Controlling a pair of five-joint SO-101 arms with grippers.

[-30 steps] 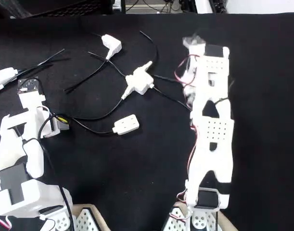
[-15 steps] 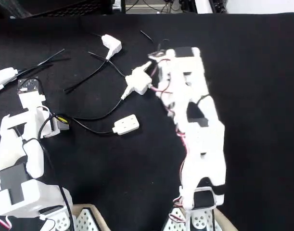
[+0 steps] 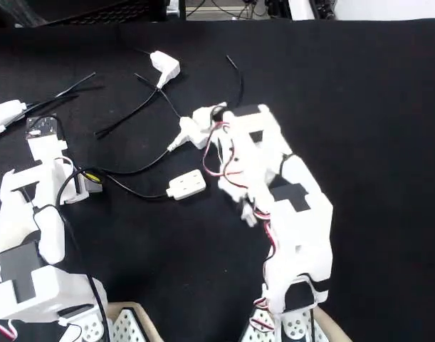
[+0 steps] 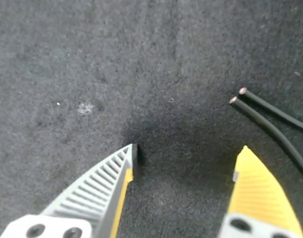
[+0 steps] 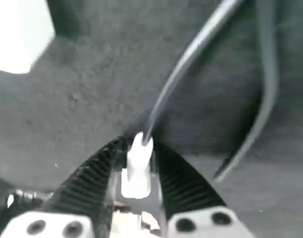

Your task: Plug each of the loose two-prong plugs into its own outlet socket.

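The left hand (image 4: 189,151) hangs spread over the black cloth-covered desk (image 4: 91,59), holding nothing, beside the bare ends of a black twin cord (image 4: 250,111). Just beyond, the flat white plastic outlet socket block (image 3: 186,184) lies with nothing plugged in. Farther on, near mid-desk, the right hand (image 5: 137,148) pinches a white two-prong plug (image 5: 136,171) by its cord end. Another white moulded plug (image 3: 165,66) lies loose at the far side, black cords (image 3: 132,110) sprawling between. Most of the plugging seems left to do.

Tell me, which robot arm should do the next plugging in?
Probably the right. Its gripper is shut on a white plug, and the free outlet socket lies close by. The left gripper is open over black cloth beside cut wire ends, holding nothing.
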